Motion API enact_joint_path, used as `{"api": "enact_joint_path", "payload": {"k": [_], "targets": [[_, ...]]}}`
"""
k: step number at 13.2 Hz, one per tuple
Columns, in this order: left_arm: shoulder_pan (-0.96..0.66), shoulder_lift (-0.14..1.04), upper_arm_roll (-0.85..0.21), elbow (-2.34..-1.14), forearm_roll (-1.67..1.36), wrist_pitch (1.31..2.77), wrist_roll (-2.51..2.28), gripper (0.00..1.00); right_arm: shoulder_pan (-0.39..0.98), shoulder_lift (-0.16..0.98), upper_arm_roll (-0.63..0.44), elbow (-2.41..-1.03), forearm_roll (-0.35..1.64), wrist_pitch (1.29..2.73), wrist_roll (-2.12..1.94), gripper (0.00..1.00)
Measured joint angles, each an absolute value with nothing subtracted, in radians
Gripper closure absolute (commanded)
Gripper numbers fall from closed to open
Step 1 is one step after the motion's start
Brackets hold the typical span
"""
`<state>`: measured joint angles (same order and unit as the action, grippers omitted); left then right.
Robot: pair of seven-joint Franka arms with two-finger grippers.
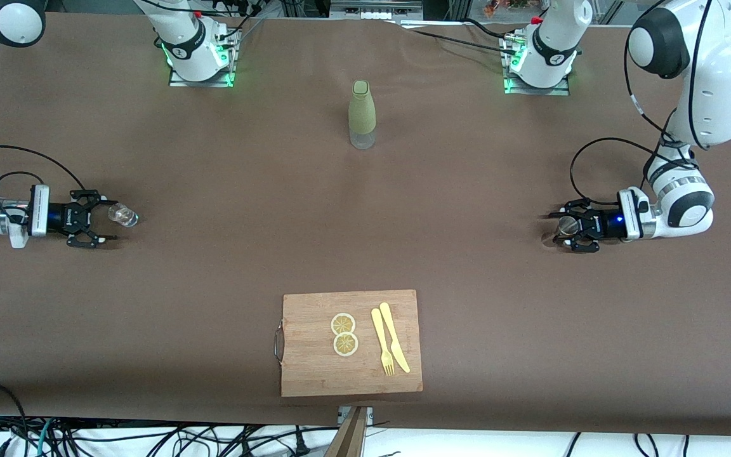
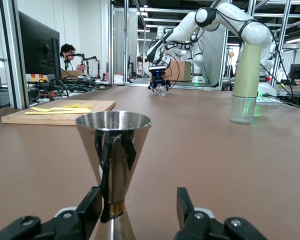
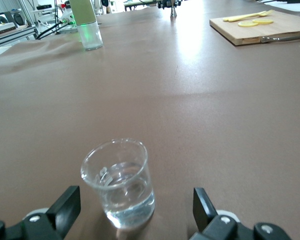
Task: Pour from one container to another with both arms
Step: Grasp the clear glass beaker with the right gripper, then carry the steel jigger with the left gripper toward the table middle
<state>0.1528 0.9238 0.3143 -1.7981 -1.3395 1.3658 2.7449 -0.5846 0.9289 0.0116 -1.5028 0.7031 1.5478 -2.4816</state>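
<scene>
A steel hourglass-shaped jigger (image 1: 567,224) (image 2: 113,145) stands upright on the brown table at the left arm's end. My left gripper (image 1: 561,228) (image 2: 139,201) is low at the table with its jaws around the jigger's waist. One finger touches the waist and the other stands clear of it. A small clear glass (image 1: 123,215) (image 3: 120,182) holding a little water stands at the right arm's end. My right gripper (image 1: 110,220) (image 3: 135,200) is open at table height, a finger on each side of the glass and apart from it.
A green-sleeved bottle (image 1: 362,114) (image 2: 246,75) (image 3: 87,22) stands mid-table near the arm bases. A wooden cutting board (image 1: 315,374) (image 2: 55,114) (image 3: 270,31) near the front edge carries two lemon slices (image 1: 344,334), a yellow fork (image 1: 382,343) and a knife (image 1: 395,337).
</scene>
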Motion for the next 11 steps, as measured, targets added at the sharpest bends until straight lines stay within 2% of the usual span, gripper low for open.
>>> {"api": "enact_joint_path", "payload": {"k": [1, 3, 5, 6, 11], "targets": [[0.153, 0.930, 0.314, -1.792, -1.340, 1.361, 2.745, 0.53, -0.585, 0.938, 0.018, -1.503, 0.704, 1.548, -2.488, 0.00], [0.154, 0.937, 0.315, -1.786, -1.340, 1.357, 2.746, 0.80, -0.585, 0.956, 0.027, -1.503, 0.709, 1.548, -2.493, 0.00], [0.156, 0.938, 0.315, -1.784, -1.340, 1.356, 2.746, 0.97, -0.585, 0.967, 0.029, -1.502, 0.718, 1.543, -2.499, 0.00], [0.157, 0.938, 0.316, -1.783, -1.340, 1.350, 2.746, 1.00, -0.585, 0.970, 0.030, -1.502, 0.724, 1.539, -2.501, 0.00], [0.157, 0.939, 0.315, -1.778, -1.340, 1.343, 2.747, 1.00, -0.585, 0.989, 0.058, -1.502, 0.731, 1.512, -2.530, 0.00]]}}
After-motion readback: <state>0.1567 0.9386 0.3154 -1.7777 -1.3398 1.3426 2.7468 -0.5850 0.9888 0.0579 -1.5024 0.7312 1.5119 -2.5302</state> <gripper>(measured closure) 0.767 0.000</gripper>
